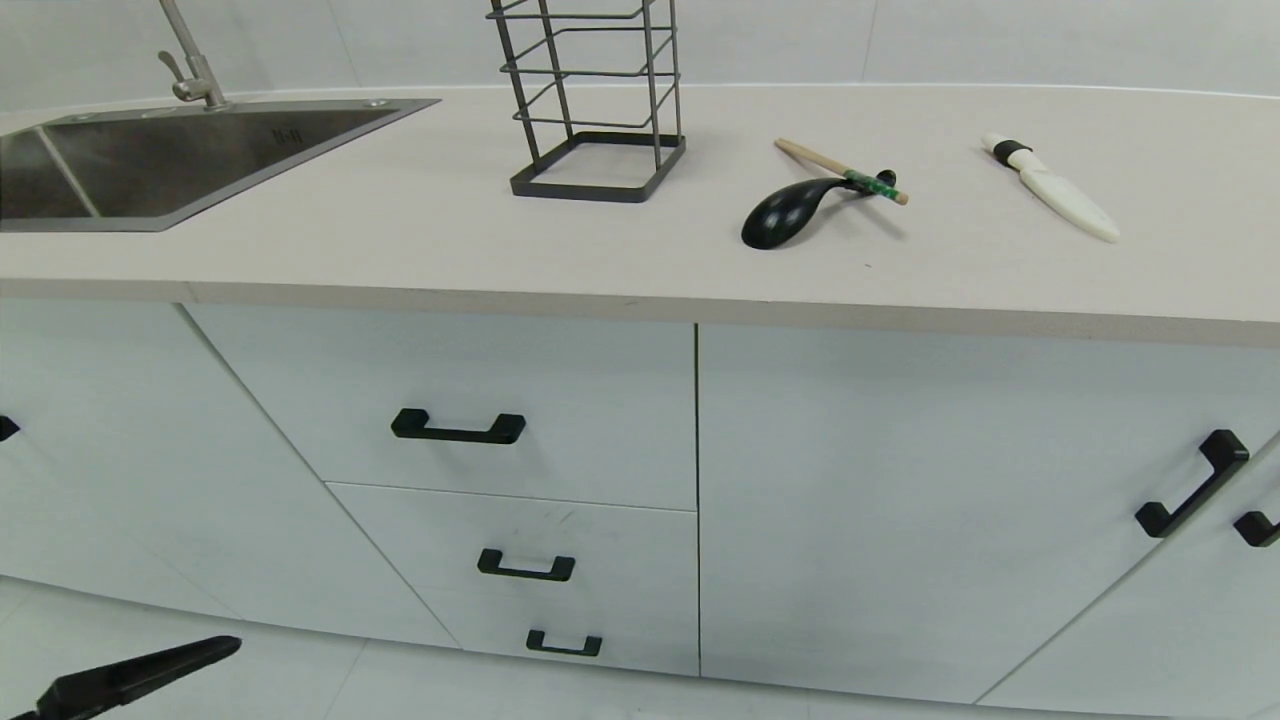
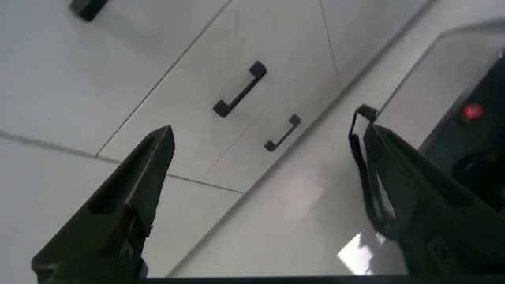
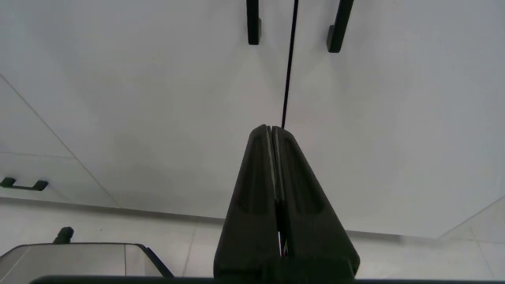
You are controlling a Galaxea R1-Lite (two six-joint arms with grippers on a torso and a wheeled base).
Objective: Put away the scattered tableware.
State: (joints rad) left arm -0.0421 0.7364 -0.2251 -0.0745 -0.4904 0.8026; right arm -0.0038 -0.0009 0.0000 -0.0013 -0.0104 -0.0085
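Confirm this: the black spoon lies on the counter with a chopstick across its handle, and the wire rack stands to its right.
Wrong side. In the head view the wire rack stands to the left of the black spoon; the chopstick does cross its handle.

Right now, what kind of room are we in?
Probably a kitchen: a stainless steel sink with a tap set into a pale countertop, white drawers with black handles below, and a black spoon and dark wire rack on top.

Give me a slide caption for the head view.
Black spoon, chopstick and white knife scattered on the counter beside a wire rack.
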